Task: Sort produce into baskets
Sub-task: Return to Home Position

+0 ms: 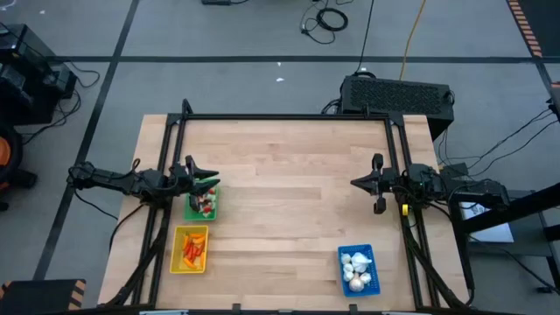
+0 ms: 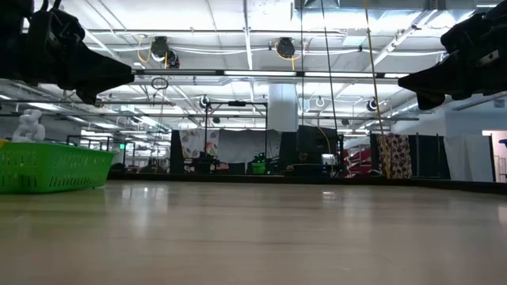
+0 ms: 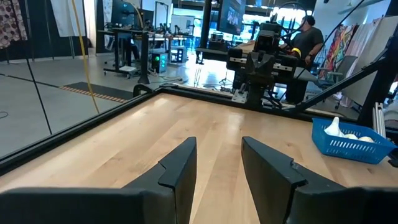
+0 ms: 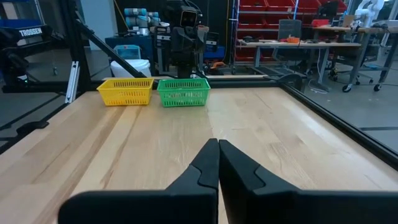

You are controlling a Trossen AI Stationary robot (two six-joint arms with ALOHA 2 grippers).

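Produce [image 1: 193,249] sorted in green basket [image 1: 187,211], yellow basket [image 1: 175,262], blue basket [image 1: 341,262]. L gripper [image 1: 213,182] part-open, empty, above green basket. R gripper [image 1: 355,183] closed, empty, opp. side. Risk: low L retreat clips rim, spills.

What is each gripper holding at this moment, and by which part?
Nothing is held. The left gripper is open with an empty gap between its fingers; the right gripper is shut, finger against finger, with nothing between them.

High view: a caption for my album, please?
Toy produce sorted: green basket, yellow basket, blue basket; left arm hangs above the green basket, right arm waits opposite.
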